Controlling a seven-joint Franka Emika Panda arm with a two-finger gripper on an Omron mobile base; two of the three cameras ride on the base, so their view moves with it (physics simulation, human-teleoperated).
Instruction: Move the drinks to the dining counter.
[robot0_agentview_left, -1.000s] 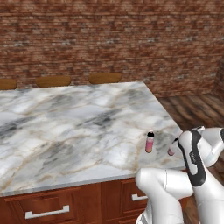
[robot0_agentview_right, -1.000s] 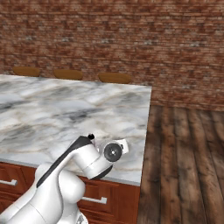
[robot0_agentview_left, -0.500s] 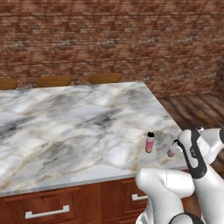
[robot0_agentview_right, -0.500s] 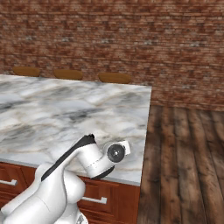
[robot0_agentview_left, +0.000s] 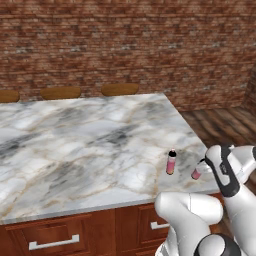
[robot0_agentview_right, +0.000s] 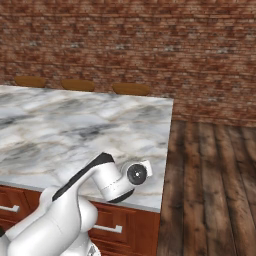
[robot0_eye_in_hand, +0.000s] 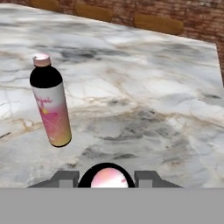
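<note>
One drink (robot0_agentview_left: 171, 162), a slim pink bottle with a dark top, stands upright on the dining counter (robot0_agentview_left: 75, 145) near its front right corner. The second drink (robot0_agentview_left: 196, 173) leans just right of it, low over the marble, with my gripper (robot0_agentview_left: 203, 167) shut on it. In the hand view the held bottle's round end (robot0_eye_in_hand: 106, 177) sits between my gripper (robot0_eye_in_hand: 106, 179) fingers (robot0_eye_in_hand: 65, 179). The standing bottle (robot0_eye_in_hand: 50, 105) is ahead and to the left, apart from the held one. The white arm (robot0_agentview_right: 107, 180) bends over the counter's front edge.
Round wooden stools (robot0_agentview_left: 60, 92) line the counter's far side before a brick wall (robot0_agentview_left: 125, 45). Wood floor (robot0_agentview_right: 210, 175) lies beyond the counter's right edge. Reddish drawers with silver handles (robot0_agentview_left: 52, 243) run under the front edge. Bare marble stretches left of the bottles.
The arm has shifted only slightly. Both bottles stay where they were, and the grip is unchanged.
</note>
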